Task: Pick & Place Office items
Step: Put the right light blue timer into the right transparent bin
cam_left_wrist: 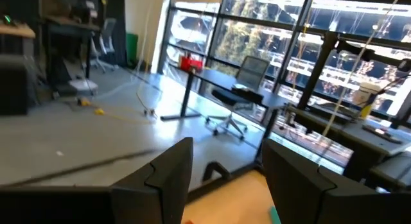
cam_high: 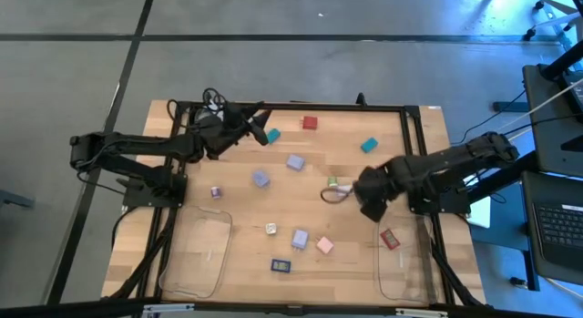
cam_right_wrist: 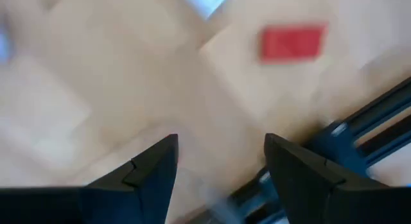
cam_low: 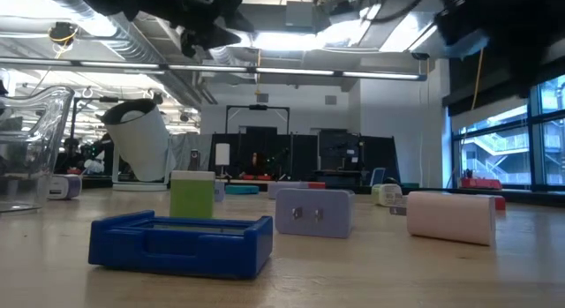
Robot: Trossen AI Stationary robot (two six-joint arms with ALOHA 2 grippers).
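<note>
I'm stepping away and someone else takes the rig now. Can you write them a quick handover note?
Left gripper: open and empty, raised over the table's far left.
Right gripper: open and empty, over the right side beside the green and white piece.
One red piece lies in the right tray; the left tray holds nothing.
The other pieces, such as the dark blue block and pink block, are still scattered on the table.

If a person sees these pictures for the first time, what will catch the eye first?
First, the two dark arms over the wooden table: the left hand near the far edge, the right hand toward the right side, both with fingers apart and nothing between them. Next, the small coloured pieces scattered between them, such as a red block at the far edge and a dark blue piece near the front.
</note>
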